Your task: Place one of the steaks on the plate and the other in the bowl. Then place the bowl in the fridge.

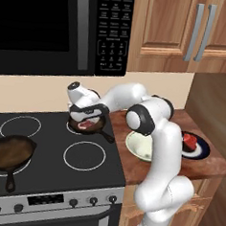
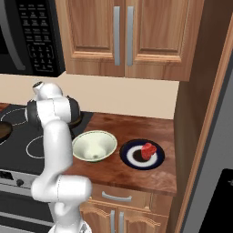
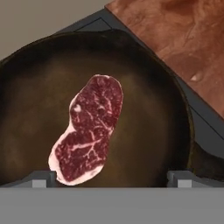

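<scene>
Spread to its widest, the gripper [image 3: 112,177] is hovering just above a raw steak [image 3: 88,127] and holding nothing; its two finger tips [image 3: 40,177] are standing far apart on either side, not touching the meat. That steak is lying flat in a dark skillet [image 1: 95,129] on the stove's [image 1: 54,151] back right burner, and from the left base camera the hand is covering most of it. A second steak [image 2: 148,150] is sitting on the dark plate [image 2: 142,154] on the wooden counter [image 2: 136,170]. Just beside the plate, the pale bowl [image 2: 94,146] is standing empty; the arm is hiding part of it in the left base view. Another skillet [image 1: 10,152] is resting on the front left burner, well apart.
</scene>
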Robot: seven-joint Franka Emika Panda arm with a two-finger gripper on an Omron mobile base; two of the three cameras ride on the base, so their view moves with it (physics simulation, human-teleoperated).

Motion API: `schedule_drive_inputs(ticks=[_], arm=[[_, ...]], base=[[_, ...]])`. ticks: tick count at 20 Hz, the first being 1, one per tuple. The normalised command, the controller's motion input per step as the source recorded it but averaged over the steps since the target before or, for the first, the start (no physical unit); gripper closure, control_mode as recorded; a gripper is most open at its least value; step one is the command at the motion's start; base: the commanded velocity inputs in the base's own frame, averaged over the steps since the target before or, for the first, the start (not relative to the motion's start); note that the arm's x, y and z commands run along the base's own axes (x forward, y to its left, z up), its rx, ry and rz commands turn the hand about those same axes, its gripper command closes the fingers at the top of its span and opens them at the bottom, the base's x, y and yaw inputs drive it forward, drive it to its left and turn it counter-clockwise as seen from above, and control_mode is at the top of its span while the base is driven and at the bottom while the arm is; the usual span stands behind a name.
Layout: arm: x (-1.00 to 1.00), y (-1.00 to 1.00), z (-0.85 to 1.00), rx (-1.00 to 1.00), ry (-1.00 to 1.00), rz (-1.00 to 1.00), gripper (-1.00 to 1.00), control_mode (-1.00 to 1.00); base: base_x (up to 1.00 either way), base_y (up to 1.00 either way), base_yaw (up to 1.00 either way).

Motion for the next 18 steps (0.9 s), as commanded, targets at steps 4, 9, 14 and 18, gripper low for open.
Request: schedule_drive_inputs(ticks=[4,9,14,18], arm=[[0.18,0.0,-0.13,0.0,0.0,0.0,-1.0,-1.0],[0.19,0.0,-0.24,0.0,0.01,0.0,-1.0,-1.0],[0.18,0.0,-0.41,0.01,0.01,0.0,-1.0,-1.0],[0.03,-0.14,-0.3,0.0,0.04,-0.02,-1.0,-1.0]], base=[[0.0,0.0,0.0],[0.0,0.0,0.0],[0.0,0.0,0.0],[0.0,0.0,0.0]])
